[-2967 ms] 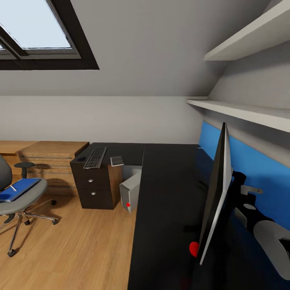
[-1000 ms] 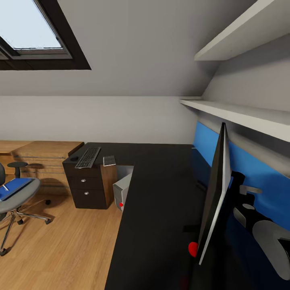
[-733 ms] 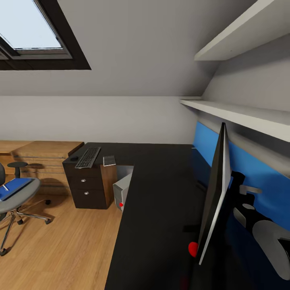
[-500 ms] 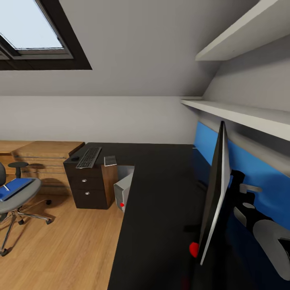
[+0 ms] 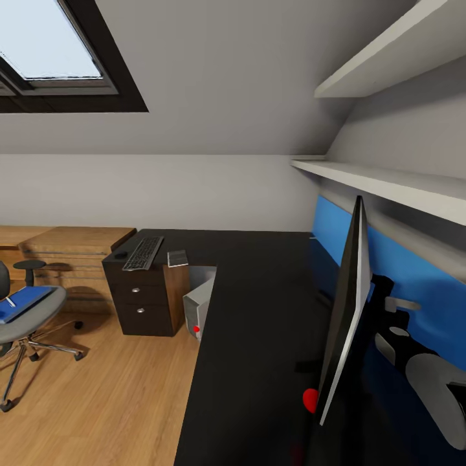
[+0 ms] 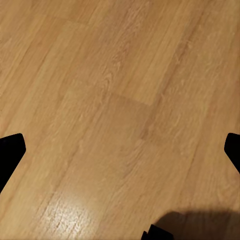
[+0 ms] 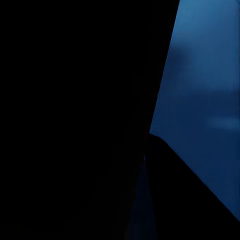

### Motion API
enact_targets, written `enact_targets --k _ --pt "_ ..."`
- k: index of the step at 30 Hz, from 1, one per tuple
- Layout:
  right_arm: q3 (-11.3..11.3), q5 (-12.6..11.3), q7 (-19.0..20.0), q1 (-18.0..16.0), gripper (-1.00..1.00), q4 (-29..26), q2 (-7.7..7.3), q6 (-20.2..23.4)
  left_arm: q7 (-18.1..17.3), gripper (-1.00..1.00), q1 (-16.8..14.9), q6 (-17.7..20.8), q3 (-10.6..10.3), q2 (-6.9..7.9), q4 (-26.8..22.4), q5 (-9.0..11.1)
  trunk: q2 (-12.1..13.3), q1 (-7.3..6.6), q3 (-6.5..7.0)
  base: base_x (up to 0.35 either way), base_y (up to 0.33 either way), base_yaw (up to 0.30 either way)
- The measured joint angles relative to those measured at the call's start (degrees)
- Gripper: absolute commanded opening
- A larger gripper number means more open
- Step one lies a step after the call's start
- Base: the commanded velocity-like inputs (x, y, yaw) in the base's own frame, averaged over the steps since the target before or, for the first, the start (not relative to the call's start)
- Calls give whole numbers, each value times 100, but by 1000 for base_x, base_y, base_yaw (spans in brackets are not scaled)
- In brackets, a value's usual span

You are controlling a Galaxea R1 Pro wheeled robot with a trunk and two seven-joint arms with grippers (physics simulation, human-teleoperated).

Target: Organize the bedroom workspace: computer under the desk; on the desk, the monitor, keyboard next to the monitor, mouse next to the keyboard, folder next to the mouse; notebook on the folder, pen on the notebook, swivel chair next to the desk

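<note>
The monitor (image 5: 346, 304) was seen edge-on over the desk (image 5: 259, 304), with the right arm (image 5: 414, 362) behind it, and the computer (image 5: 199, 304) was tucked under the desk. The keyboard (image 5: 143, 253), mouse (image 5: 120, 255) and notebook (image 5: 177, 258) were left at the far end, and the folder (image 5: 22, 303) and pen (image 5: 10, 301) were left on the chair (image 5: 29, 317). The left gripper (image 6: 120, 150) was spread wide over the floor (image 6: 110, 100), grasping nothing; whether the right fingers were clenched could not be told.

Pretty even daylight from the skylight (image 5: 48, 45), soft glare patch on the wood floor (image 6: 120, 100), right wrist view nearly black.
</note>
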Motion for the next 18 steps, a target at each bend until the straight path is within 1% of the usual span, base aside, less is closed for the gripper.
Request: enact_targets --k 3,4,5,18 --pt "1 0 0 0 -100 0 0 1 0 100 0 2 -2 -1 0 0 0 0 0 0 0 0" --pt "0 0 0 0 100 0 0 1 0 100 0 3 -1 -1 0 0 0 0 0 0 0 0" --pt "344 -12 -18 9 100 7 2 8 0 100 -1 3 -3 -1 1 0 1 1 -2 0 0 0" --pt "368 -13 -15 9 100 7 2 10 0 100 -2 3 -5 -2 1 0 1 1 -2 0 0 0"
